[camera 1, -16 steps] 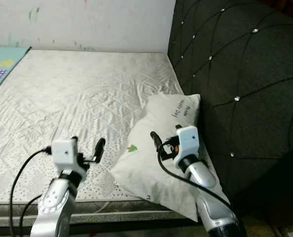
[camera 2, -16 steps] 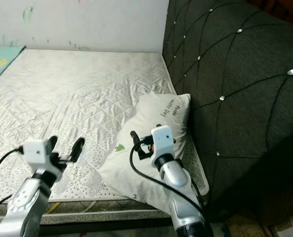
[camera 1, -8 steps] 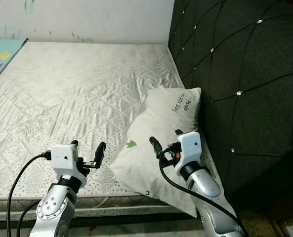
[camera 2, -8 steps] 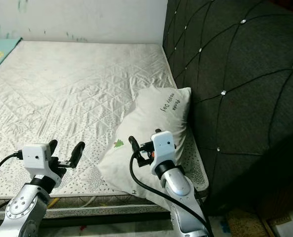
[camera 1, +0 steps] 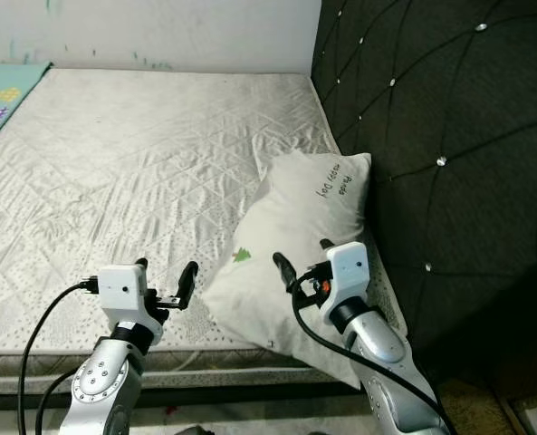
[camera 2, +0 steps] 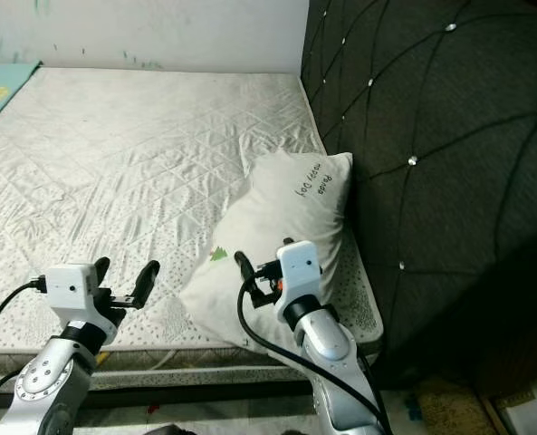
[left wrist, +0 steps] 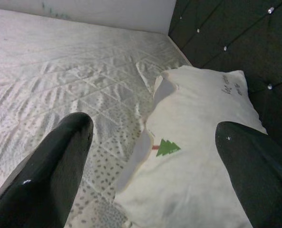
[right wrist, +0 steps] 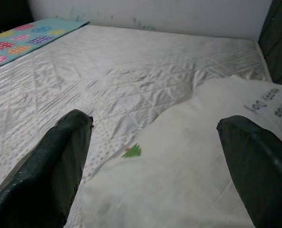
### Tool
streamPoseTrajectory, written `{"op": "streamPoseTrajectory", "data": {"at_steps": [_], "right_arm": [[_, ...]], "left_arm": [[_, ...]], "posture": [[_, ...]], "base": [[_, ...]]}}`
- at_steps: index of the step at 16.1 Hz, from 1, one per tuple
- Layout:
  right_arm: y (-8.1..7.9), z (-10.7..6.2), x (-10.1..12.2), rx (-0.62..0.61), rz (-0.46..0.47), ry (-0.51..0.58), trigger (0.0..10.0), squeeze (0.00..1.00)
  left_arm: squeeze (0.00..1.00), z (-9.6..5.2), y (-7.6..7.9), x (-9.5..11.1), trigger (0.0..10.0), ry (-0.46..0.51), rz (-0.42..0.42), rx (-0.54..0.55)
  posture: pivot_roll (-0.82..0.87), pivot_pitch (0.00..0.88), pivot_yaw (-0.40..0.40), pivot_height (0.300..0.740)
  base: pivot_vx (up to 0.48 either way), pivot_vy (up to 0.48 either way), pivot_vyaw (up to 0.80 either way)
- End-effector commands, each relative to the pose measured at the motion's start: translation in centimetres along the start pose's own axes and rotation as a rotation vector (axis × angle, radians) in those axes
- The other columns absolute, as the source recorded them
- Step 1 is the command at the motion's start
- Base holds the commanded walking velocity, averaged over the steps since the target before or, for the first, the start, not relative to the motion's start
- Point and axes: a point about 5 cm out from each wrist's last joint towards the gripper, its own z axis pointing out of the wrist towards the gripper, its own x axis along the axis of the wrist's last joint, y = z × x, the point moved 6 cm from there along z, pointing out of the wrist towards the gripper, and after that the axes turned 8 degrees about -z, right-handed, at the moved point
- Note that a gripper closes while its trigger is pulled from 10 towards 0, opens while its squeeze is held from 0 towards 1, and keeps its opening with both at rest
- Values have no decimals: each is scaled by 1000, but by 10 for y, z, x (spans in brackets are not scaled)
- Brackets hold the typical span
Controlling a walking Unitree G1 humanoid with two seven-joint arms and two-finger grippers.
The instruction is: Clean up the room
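- A white pillow (camera 1: 300,237) lies on the bed (camera 1: 141,163), at the near corner beside the dark padded headboard (camera 1: 431,136).
- It is slanted: its far end leans up against the headboard, and its near end hangs past the mattress edge.
- Its cover is creased and soft, with a small green tree (camera 1: 242,256) printed near the middle of the side away from the headboard and a few dark handwritten-style words (camera 1: 335,185) near the far end; the words include "Happy Day".
- The bed has a pale quilted cover with a diamond stitch pattern, wrinkled in places and speckled with small dots along the near edge.
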Motion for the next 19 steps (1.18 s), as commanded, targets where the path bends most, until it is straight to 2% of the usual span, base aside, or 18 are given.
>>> {"op": "streamPoseTrajectory", "data": {"at_steps": [1,7,19], "right_arm": [[0,-2,4,0,3,5,10000,0],[1,0,4,3,6,-1,10000,0],[4,2,6,-5,-8,0,10000,0]], "left_arm": [[0,-1,1,5,10000,11,2,1],[0,1,6,9,10000,29,-15,-31],[0,2,7,10,10000,33,-24,-42]], "posture": [[-104,90,-32,676],[-104,83,-34,676],[-107,90,-39,676]], "base": [[0,0,0],[0,0,0],[440,0,0]]}}
